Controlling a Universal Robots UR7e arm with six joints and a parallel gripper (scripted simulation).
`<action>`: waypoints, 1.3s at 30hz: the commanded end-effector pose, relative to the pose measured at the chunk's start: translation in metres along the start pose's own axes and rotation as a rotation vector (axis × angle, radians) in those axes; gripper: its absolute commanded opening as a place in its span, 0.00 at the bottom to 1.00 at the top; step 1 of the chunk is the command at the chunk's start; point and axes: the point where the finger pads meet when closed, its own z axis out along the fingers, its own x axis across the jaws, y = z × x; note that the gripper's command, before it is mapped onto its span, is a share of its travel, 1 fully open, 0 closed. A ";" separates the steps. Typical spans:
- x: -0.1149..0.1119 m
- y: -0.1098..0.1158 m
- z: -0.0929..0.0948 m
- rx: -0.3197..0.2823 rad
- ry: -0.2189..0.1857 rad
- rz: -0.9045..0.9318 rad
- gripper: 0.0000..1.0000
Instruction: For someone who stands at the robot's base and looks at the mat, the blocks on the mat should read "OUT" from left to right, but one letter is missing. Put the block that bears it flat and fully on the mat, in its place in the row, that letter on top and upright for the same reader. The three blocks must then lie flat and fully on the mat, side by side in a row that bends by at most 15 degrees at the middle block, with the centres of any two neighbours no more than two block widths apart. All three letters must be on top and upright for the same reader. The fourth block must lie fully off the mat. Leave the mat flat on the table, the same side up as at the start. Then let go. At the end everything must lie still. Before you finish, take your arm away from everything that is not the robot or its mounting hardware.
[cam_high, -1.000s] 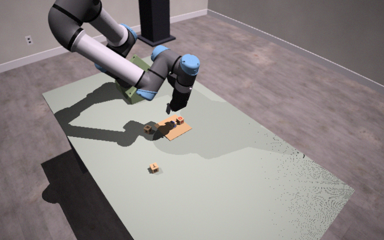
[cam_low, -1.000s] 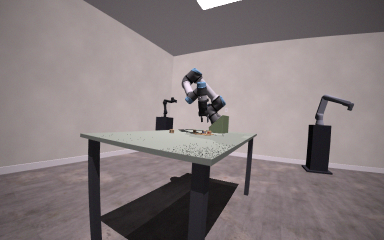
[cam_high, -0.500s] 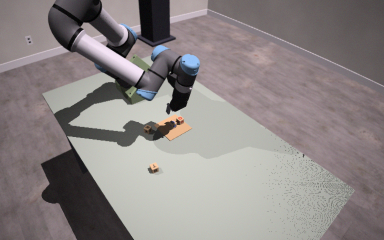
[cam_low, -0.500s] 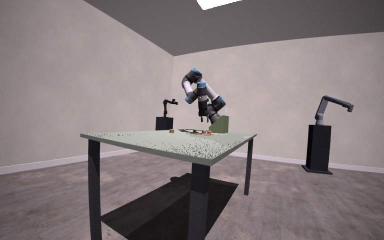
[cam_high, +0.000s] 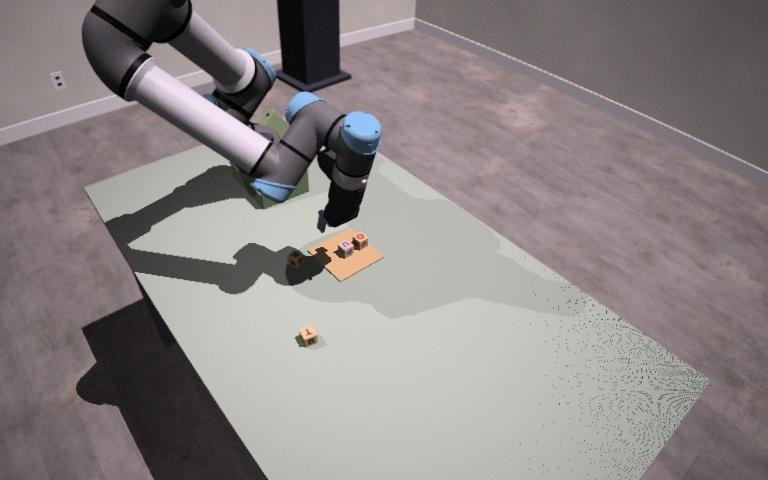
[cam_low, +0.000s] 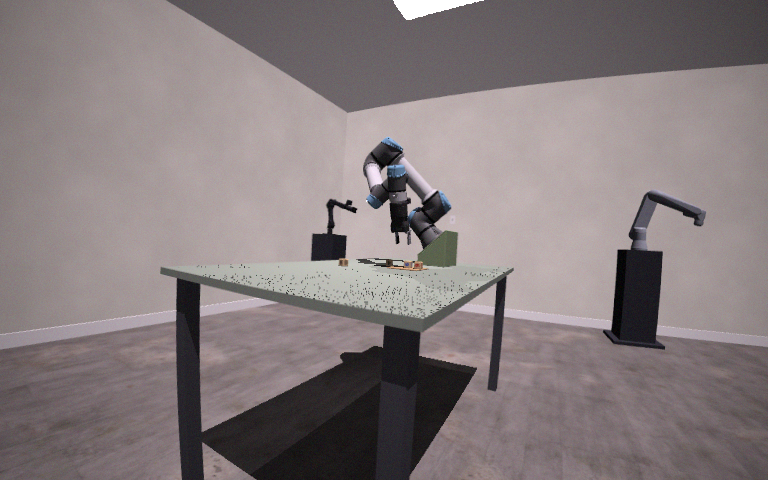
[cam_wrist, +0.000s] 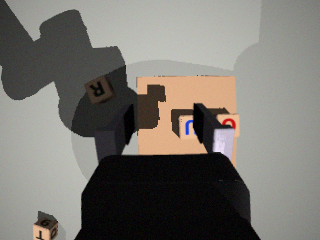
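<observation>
T block (cam_high: 308, 335) lies alone on the worktop (cam_high: 441, 362), well apart from the mat (cam_high: 353, 264) and on the side away from the arm's base, its letter on top.

Going from largest to smallest: the worktop is a pale grey-green slab on dark legs. The arm (cam_high: 192, 116) reaches over it from a green wedge mount (cam_high: 272, 121); its white upper links fold back on themselves, the blue-capped wrist joints turn downward, and the dark last link hangs nearly vertical above the mat's near edge. In the exterior view the tool (cam_low: 401, 236) hangs clear above the worktop, touching nothing.

The mat is a tan rectangle lying flat. Two blocks sit on it side by side toward one end: the U block (cam_high: 345, 248), blue letter up, and the O block (cam_high: 360, 241), red letter up, just beside each other. The rest of the mat beside the U is bare tan.

The R block (cam_high: 295, 258) lies off the mat, near its edge, inside the arm's shadow, with its letter on top.

The tool (cam_wrist: 166, 127) is released, its fingers spread wide with nothing between them. In the wrist view they straddle the mat, one finger over its edge toward the R block, the other partly covering the U block.
</observation>
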 end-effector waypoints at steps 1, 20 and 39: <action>-0.039 -0.014 0.005 -0.002 0.001 0.003 1.00; -0.083 -0.037 0.013 0.000 -0.003 0.004 1.00; -0.083 -0.037 0.013 0.000 -0.003 0.004 1.00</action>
